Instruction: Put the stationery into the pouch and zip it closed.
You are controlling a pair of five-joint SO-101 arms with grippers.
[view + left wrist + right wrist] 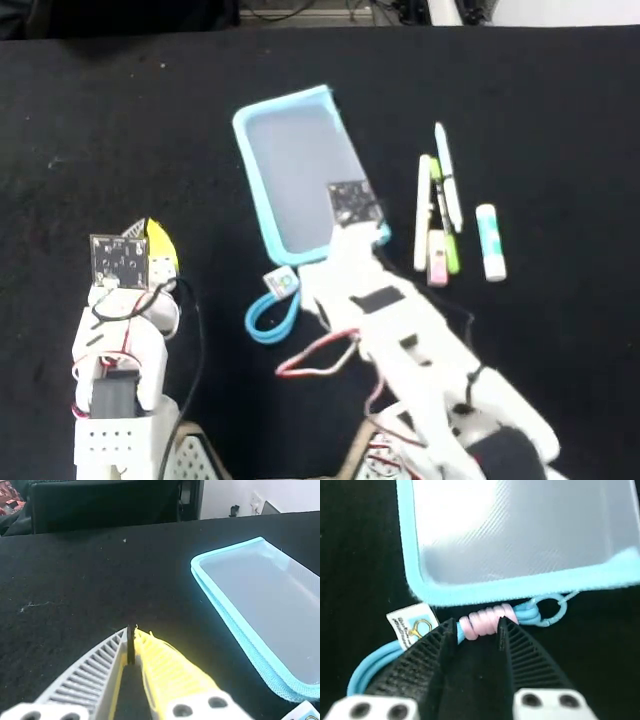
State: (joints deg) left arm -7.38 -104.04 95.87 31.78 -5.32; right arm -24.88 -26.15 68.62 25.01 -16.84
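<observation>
**Q:** Pouch orientation?

**A:** I read the pouch [295,170] lying flat near the middle of the desk [100,100]. Its long axis runs from the near edge toward the far edge and leans left at the far end. The end with the strap loop [270,318] and the tag [282,283] points toward the near edge.

**Q:** Position relative to the end effectors?

**A:** My right gripper [477,625] sits at the pouch's near end. Its fingers are open around the pink binding [482,621] of the strap, just beside the zip ring [555,607]. My left gripper [131,632] has its fingers together with nothing between them, and it stands toward the desk's left edge, well apart from the pouch.

**Q:** Appearance?

**A:** Translucent grey panel, light-blue trim, rounded corners. To its right a white pen [422,210], a green marker [445,215] and a glue stick [490,240] lie on the desk, outside the pouch.
</observation>
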